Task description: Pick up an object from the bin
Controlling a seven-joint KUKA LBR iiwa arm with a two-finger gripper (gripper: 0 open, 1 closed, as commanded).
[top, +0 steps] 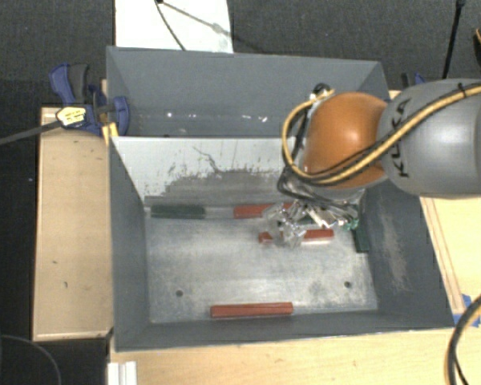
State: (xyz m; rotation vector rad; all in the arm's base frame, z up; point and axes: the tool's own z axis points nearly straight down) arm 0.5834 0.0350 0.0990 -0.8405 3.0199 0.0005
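My gripper (291, 228) is down near the bin's floor, right of centre, under the arm's orange cover. A short red stick (319, 235) lies flat right beneath it, its ends poking out on both sides of the gripper. Another short red stick (252, 211) lies just behind and to the left, by the back wall. A dark green stick (358, 236) rests against the right wall, close to the gripper's right side.
A dark green stick (177, 212) lies along the back wall at the left. A long red stick (251, 310) lies along the front wall. The arm and its orange cover hang over the bin's back right corner.
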